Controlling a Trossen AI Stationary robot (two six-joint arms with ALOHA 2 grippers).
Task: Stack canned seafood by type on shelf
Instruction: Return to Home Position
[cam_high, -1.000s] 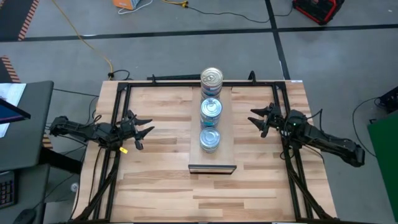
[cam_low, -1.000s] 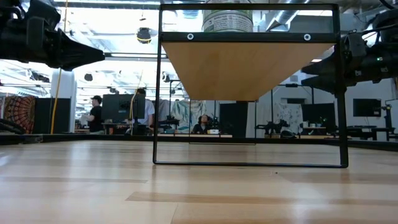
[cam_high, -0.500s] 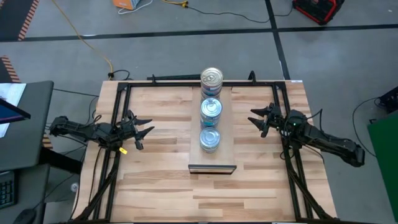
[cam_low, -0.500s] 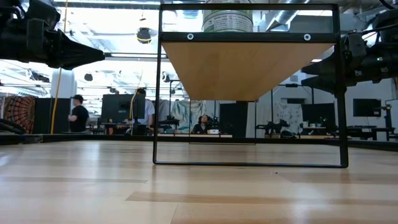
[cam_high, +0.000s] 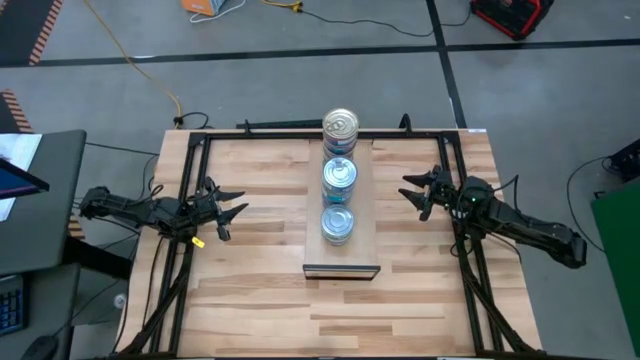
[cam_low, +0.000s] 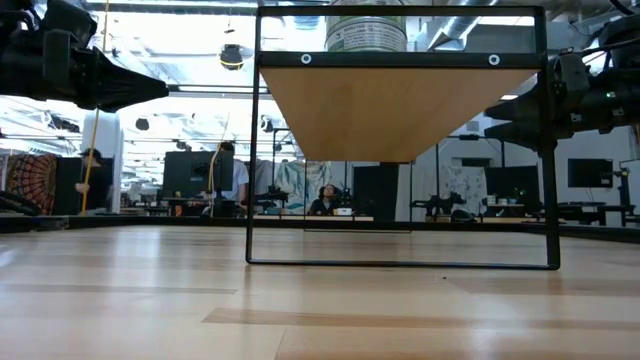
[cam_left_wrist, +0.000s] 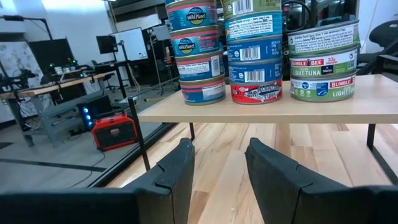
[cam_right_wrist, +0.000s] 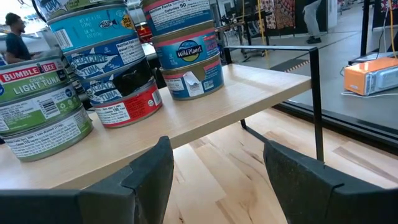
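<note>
On the shelf (cam_high: 362, 250) the canned seafood (cam_high: 339, 175) is seen set in three stacks in a row, close together (each several tins high, by the wrist views). Left of the shelf, well clear of it, the left gripper (cam_high: 238, 202) is held with fingers parted and nothing between them. Right of the shelf the right gripper (cam_high: 405, 187) is likewise spread and empty. Toppling is judged the main risk. Were the shelf clipped by either arm on a careless swing, a tall stack could be shaken over into its neighbour.
</note>
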